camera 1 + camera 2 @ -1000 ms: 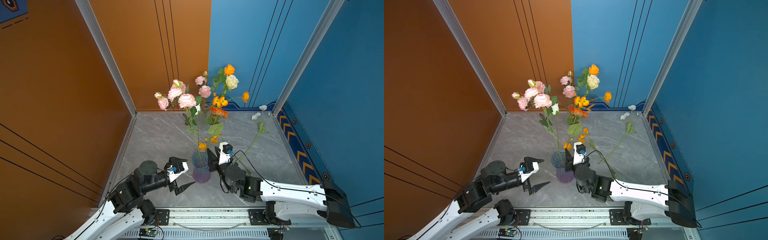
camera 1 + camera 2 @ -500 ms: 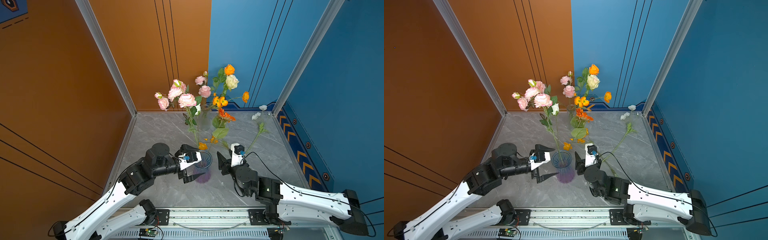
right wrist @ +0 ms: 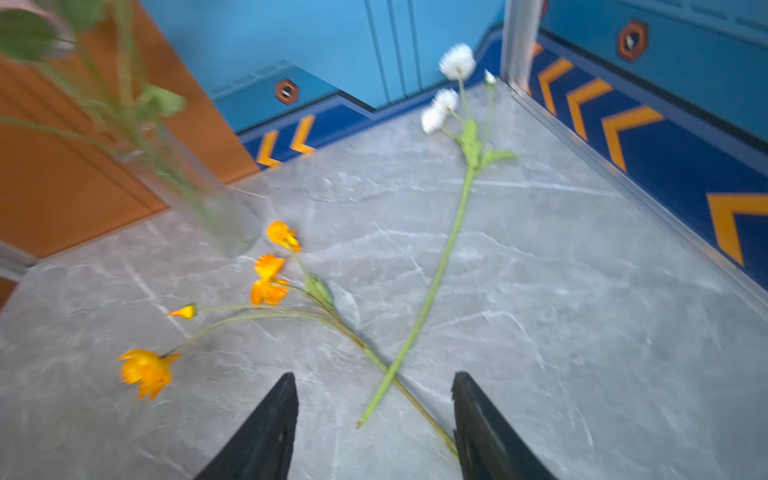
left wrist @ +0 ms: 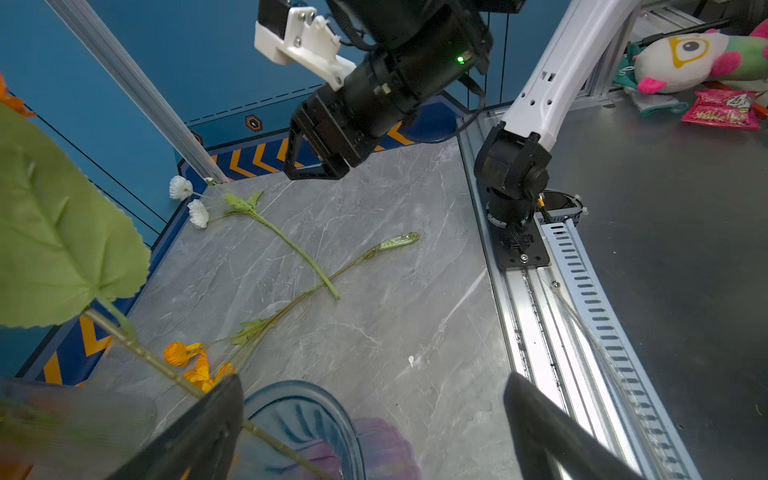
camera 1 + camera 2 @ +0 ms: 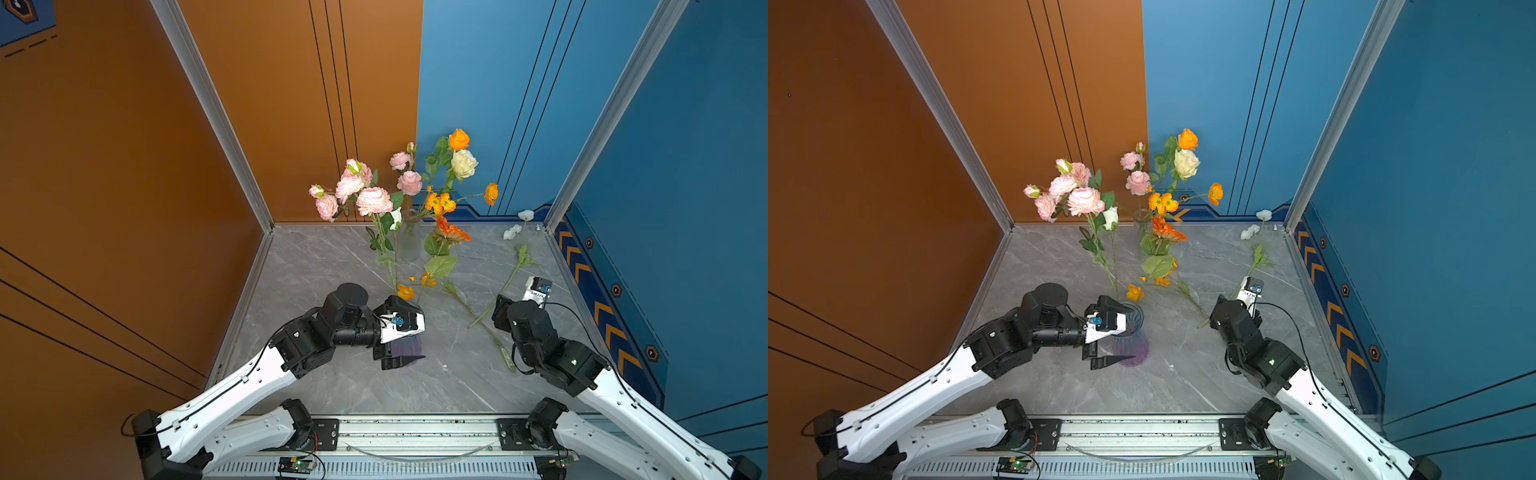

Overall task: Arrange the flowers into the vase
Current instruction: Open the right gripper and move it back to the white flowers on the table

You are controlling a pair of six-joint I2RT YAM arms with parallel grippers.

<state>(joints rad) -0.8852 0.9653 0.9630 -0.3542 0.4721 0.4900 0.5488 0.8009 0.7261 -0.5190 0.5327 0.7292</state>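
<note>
The ribbed blue-purple vase holds pink flowers and an orange gerbera with a big leaf. My left gripper is open and straddles the vase rim; one finger lies against the gerbera stem. A white flower and a yellow-orange sprig lie crossed on the grey floor. My right gripper hovers part open well above that crossing, with nothing between its fingers.
A clear glass vase at the back middle holds pink, orange and cream blooms. Orange and blue walls close in the floor on three sides. The metal rail runs along the front. A plush toy lies outside the cell.
My left gripper moved in from the left and now straddles the vase. My right gripper pulled away from the vase to the right, over the lying stems. The gerbera leaned slightly right.
</note>
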